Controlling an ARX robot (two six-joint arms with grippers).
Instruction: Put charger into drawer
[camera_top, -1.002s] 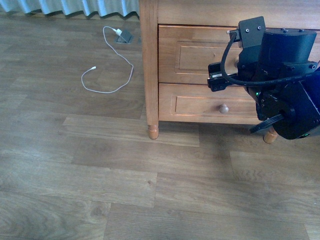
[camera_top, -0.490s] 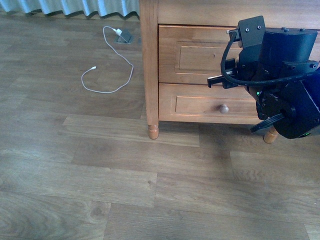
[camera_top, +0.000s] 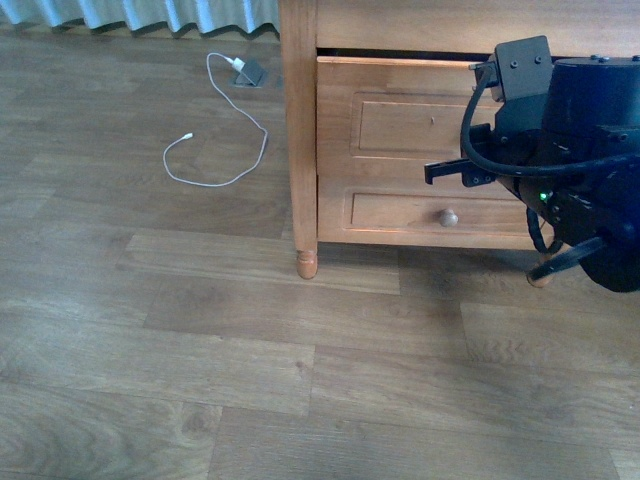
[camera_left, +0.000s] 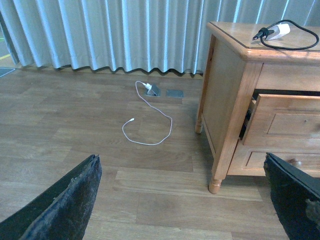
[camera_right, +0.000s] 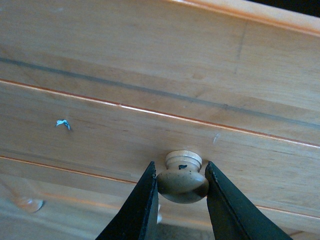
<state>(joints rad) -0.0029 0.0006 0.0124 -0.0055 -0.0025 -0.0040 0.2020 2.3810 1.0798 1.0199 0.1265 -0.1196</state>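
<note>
One charger (camera_left: 280, 31); right tool (camera_right: 179, 169) clamps the drawer's (camera_right: 150, 60) one knob (camera_right: 182, 183), left tool (camera_left: 181, 157) gapes.

The charger (camera_left: 274, 34) lies on the cabinet (camera_left: 225, 90) top — the drawer (camera_left: 285, 125) below it, right tool (camera_right: 180, 170) around its knob (camera_right: 182, 184); a cable (camera_top: 265, 140) on the floor (camera_top: 300, 380), further left.

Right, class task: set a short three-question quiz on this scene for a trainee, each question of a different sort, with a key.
1. True or false: the charger lies on the floor.
2. What does the right claw grip? A the lower drawer's knob; B the knob of the upper drawer; C the white cable.
3. Fill in: the upper drawer stands slightly ____.
Key: 1 false, it lies on top of the cabinet; 2 B; 3 open.
</note>
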